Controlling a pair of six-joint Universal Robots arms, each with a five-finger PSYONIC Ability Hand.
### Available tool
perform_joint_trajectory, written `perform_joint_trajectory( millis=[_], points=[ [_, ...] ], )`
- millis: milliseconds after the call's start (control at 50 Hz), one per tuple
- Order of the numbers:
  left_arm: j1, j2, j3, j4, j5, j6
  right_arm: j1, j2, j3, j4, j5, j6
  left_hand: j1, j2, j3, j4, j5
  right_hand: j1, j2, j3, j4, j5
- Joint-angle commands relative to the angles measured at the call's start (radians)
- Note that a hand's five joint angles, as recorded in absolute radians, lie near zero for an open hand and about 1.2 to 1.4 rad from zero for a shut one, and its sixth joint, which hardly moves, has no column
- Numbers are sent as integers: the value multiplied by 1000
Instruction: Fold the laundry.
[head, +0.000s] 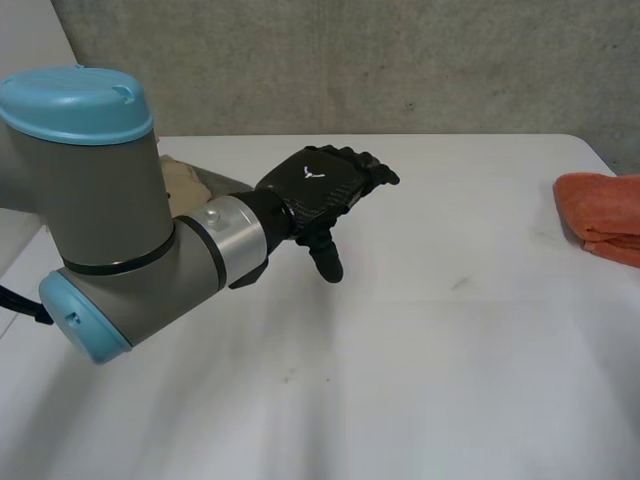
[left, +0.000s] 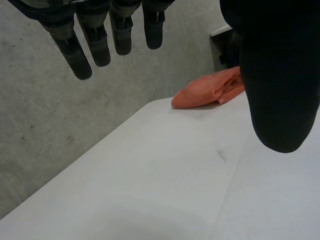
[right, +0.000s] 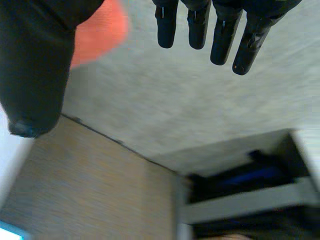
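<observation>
An orange cloth (head: 603, 217) lies folded at the table's right edge. My left hand (head: 320, 185) hovers over the middle of the white table (head: 430, 330), fingers straight and thumb hanging down, holding nothing. In the left wrist view its fingers (left: 100, 40) and thumb are spread, and the orange cloth (left: 210, 90) lies far beyond them by the table's edge. In the right wrist view my right hand (right: 35, 65) is open and empty, with the orange cloth (right: 100, 30) showing between its thumb and fingers.
A beige cloth (head: 185, 180) lies at the back left, half behind my left arm (head: 130, 240). A grey wall (head: 400, 60) runs behind the table. A dark shelf (right: 250, 195) shows past my right hand.
</observation>
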Motion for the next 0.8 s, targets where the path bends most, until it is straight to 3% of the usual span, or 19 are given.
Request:
perform_joint_trajectory(
  millis=[20, 180, 280, 400, 540, 640, 800],
  points=[
    [17, 4, 1, 3, -8, -2, 15, -182, 47, -199, 70, -54, 17, 2, -5, 1, -17, -13, -44, -40, -58, -54],
    [95, 30, 0, 57, -103, 6, 257, -383, 235, -231, -129, 134, 9, -6, -14, -8, -26, -13, -44, -40, -58, -54],
    [221, 50, 3, 137, -138, 23, 428, -495, 485, -262, -221, 220, 9, -6, -14, -8, -26, -13, -44, -40, -58, -54],
    [386, 0, 19, 180, -131, 107, 636, -580, 795, -332, -241, 217, 12, -3, -11, -5, -23, -13, -44, -40, -58, -54],
    [491, -138, 53, 183, -138, 302, 784, -606, 1059, -427, -243, 206, 12, -3, -11, -5, -23, -13, -44, -40, -58, -54],
    [555, -250, 82, 183, -144, 435, 805, -619, 1163, -466, -241, 206, 15, 0, -8, -2, -20, -13, -44, -40, -58, -54],
    [611, -375, 111, 194, -144, 523, 794, -662, 1260, -513, -241, 206, 38, 23, 16, 21, 4, -13, -44, -40, -58, -54]
  ],
)
